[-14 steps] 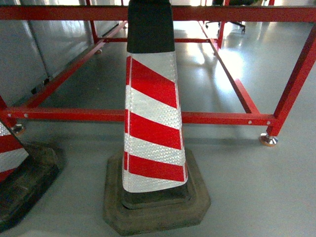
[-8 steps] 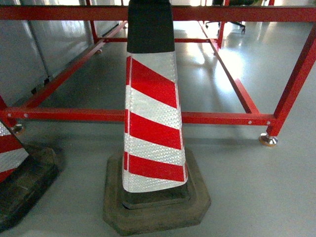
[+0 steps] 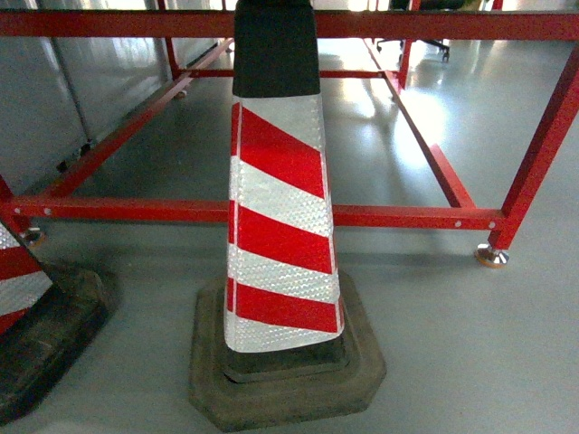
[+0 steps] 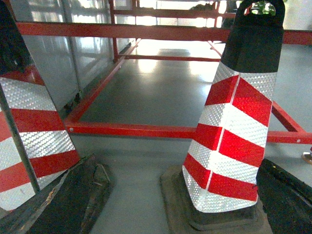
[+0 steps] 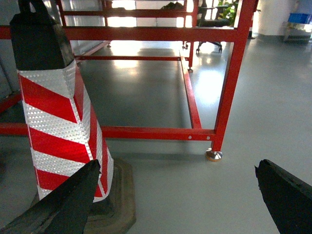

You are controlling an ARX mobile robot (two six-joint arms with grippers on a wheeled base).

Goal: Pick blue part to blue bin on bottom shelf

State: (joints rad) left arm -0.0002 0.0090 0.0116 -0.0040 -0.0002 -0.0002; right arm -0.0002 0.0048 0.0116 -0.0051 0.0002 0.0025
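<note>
The blue part and the bottom shelf are both out of view. The head view shows neither gripper. In the left wrist view my left gripper (image 4: 180, 207) is open, its dark fingers (image 4: 73, 200) spread wide at the lower corners with only floor and a cone base between them. In the right wrist view my right gripper (image 5: 178, 200) is open too. Its black fingertips (image 5: 285, 195) stand far apart over bare grey floor and hold nothing.
A red-and-white striped traffic cone (image 3: 276, 208) on a dark rubber base stands directly ahead, with a second cone (image 3: 18, 271) at the left edge. Behind them runs a red steel frame (image 3: 407, 217) with a levelling foot (image 3: 491, 257). Grey floor (image 5: 253, 146) spreads to the right.
</note>
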